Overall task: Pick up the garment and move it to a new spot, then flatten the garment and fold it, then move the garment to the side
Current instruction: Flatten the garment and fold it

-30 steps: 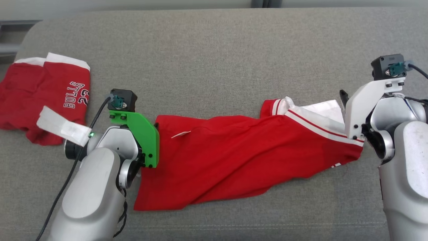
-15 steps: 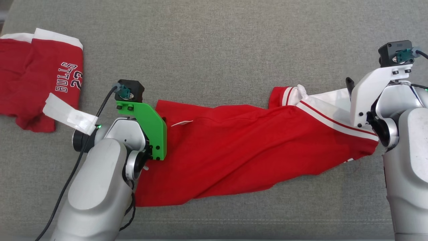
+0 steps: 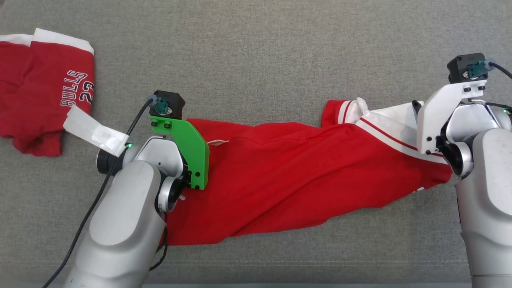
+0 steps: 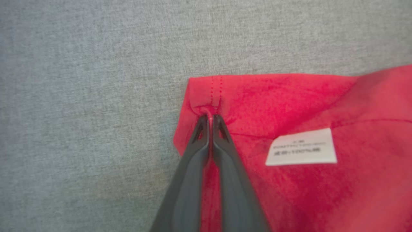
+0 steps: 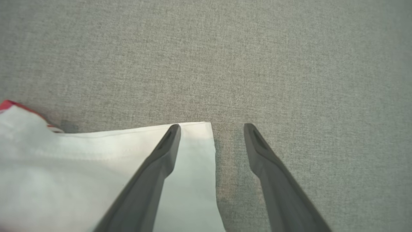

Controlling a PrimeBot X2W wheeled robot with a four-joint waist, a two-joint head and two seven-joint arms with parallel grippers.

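Bright, even light across the couch [image 3: 256, 48], flat and diffuse. Shadows faint, just a thin dark line under the shirt [image 3: 300, 176] along its near edge. Head view crisp. Left wrist view soft: label [image 4: 301, 147] on the shirt blurred, print unreadable.

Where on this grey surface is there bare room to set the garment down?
Widest free patch: the grey surface beyond the red garment, right of the folded Bulls garment. A narrower bare strip runs along the near edge between the left forearm and right forearm. Crowded at far left, around the folded garment.
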